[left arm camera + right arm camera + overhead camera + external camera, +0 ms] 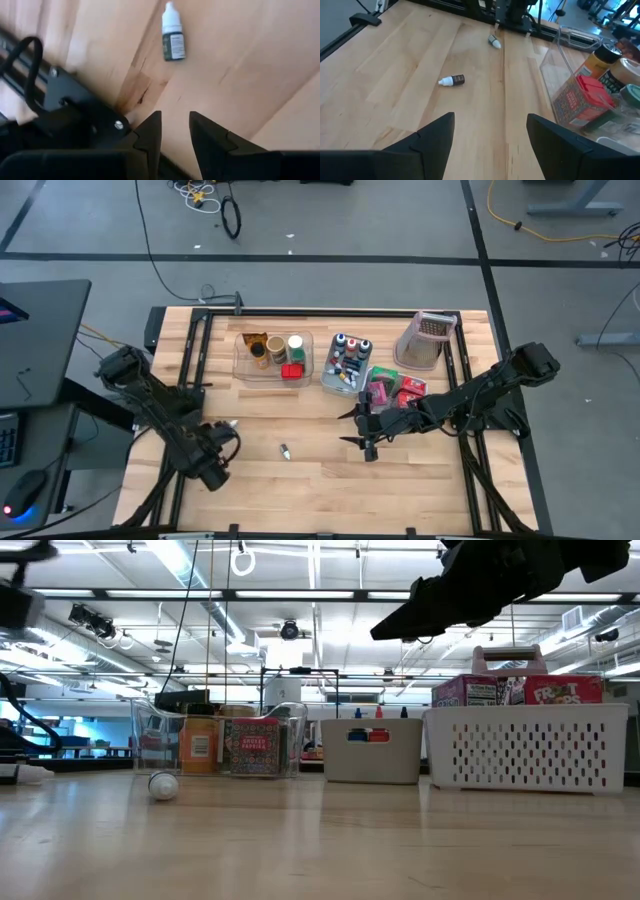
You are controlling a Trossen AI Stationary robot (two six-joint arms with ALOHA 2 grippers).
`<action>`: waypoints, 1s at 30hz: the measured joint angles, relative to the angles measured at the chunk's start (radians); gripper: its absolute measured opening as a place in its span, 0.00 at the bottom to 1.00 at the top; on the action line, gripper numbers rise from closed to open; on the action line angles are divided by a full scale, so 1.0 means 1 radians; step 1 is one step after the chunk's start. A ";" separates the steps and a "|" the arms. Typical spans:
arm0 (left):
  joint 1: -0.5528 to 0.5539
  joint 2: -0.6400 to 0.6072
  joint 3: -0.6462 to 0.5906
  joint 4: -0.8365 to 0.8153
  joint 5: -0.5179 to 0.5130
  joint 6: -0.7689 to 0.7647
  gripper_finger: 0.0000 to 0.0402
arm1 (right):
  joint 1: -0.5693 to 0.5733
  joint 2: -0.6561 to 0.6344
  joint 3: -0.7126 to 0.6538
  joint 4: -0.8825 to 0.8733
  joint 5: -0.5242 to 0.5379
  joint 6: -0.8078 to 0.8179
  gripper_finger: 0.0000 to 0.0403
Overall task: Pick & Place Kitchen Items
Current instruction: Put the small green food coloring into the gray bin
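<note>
Two tiny white-capped bottles lie on their sides on the wooden table: one (pixel 284 450) (pixel 451 80) mid-table, one (pixel 228 423) (pixel 494 41) near my left arm. My left gripper (pixel 215 473) (pixel 174 117) points steeply down over the table's near left part. Its fingers stand a narrow gap apart with nothing between them, and a bottle (pixel 173 32) lies beyond them. My right gripper (pixel 353 428) (pixel 490 117) hangs open above the table's middle, in front of the bins, holding nothing.
A clear bin (pixel 272 356) with jars and a red box, a grey bin (pixel 346 364) of tiny bottles and a white perforated bin (pixel 398 390) with pink and red boxes stand along the far side. A pink-handled box grater stands far right. Black frame rails (pixel 75 95) edge the table.
</note>
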 joint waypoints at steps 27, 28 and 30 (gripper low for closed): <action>0.415 0.000 -0.065 0.188 -0.057 1.196 0.65 | 0.000 0.000 0.000 0.031 0.000 -0.044 0.65; 0.415 0.000 -0.079 0.193 -0.059 1.219 0.65 | 0.000 0.000 0.000 0.030 0.000 -0.044 0.65; 0.415 0.000 -0.102 0.208 -0.058 1.249 0.64 | 0.000 0.000 0.000 0.031 0.000 -0.044 0.65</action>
